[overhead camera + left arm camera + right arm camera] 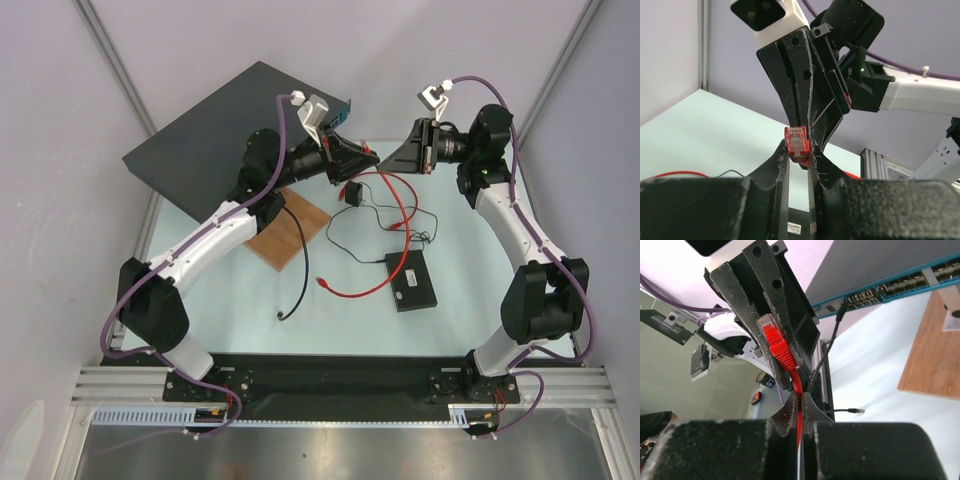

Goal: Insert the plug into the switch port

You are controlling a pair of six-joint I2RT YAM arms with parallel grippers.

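Left claw (799,152) pinches plug (797,141), right claw (800,409) cable (796,385); label (791,229) seemingly illegible

Robotics lab cell: 2 arms (215,240) on an aluminium rail (120,385), plain walls (420,50), a rack unit (215,125).

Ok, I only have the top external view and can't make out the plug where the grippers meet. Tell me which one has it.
Observer: The left gripper has it. The left wrist view shows its fingers closed on the plug, with the contact end sticking out above them.
Operator: Now report the right one.
Observer: The right wrist view shows the right gripper pinching the red cable just behind the plug's boot.
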